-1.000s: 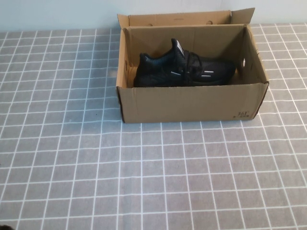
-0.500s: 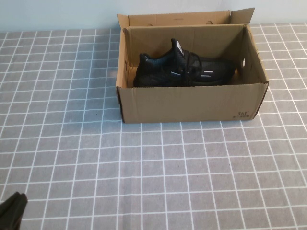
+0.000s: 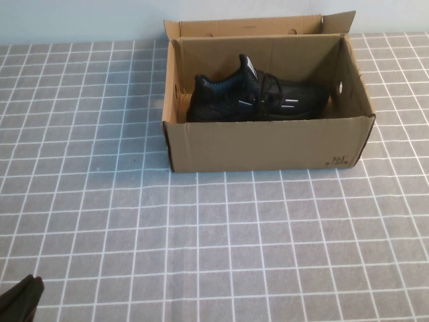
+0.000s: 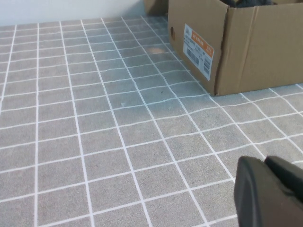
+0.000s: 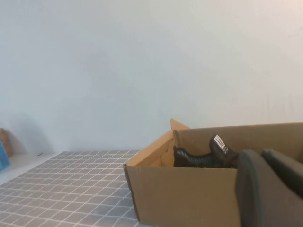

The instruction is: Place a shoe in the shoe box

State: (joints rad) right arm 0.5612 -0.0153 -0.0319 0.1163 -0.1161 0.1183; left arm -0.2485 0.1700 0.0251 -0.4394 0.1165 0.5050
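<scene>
Bench [image 3: 221,255]: grey tiled surface with white grid lines, filling the high view from the near edge to the pale wall at twelve o'clock.

Shoe box [image 3: 268,144]: plain brown corrugated cardboard, rectangular, standing upright on the bench toward twelve o'clock of centre, slightly to the one o'clock side. It is open at the top. One flap stands up along its far rim. Small dark print sits on the near wall at its right corner. In the left wrist view a white and orange label [image 4: 198,49] is stuck on the box's end wall [image 4: 194,33].

Shoe [image 3: 258,99]: black knit sneaker lying inside the shoe box, sole down on the box floor, set along the box's length. The white-marked tongue is raised near the middle, thin white dashes show on the side facing the camera, and the toe points toward three o'clock. It lies wholly within the walls, nearer the far wall than the near one. The right wrist view shows its heel [image 5: 208,156] above the box rim.

Left end effector [image 3: 20,302]: a dark shape at the seven o'clock corner of the high view, low over the bench and well apart from the shoe box. In the left wrist view its fingers [image 4: 258,194] appear pressed together with only a thin seam between them; closed, gripping nothing.

Right end effector [image 5: 272,187]: seen only in its own wrist view, facing the shoe box from the side. Closed, gripping nothing.
</scene>
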